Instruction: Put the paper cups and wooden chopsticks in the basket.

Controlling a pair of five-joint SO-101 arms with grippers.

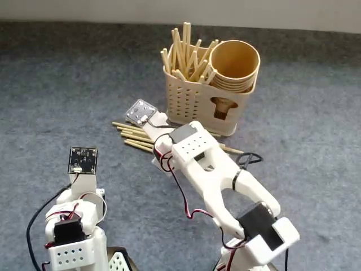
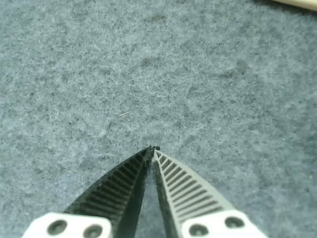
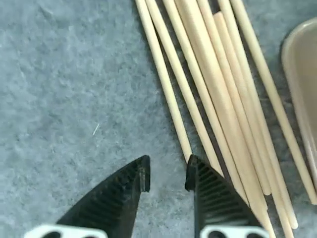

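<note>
With my right hand (image 3: pixel 167 173) slightly apart just beside the wooden chopsticks (image 3: pixel 218 99), I risk closing on nothing or scattering them.

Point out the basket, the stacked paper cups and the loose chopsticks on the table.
basket (image 1: pixel 186 100), high view, perforated front wall
paper cups (image 1: pixel 234 59), high view, inside wall of the top cup
loose chopsticks (image 3: pixel 218 99), right wrist view, middle of the bundle

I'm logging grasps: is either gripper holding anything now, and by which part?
Nothing is held. The left gripper is shut on nothing over the grey carpet; the right gripper is open and empty beside the loose pale wooden chopsticks.
</note>
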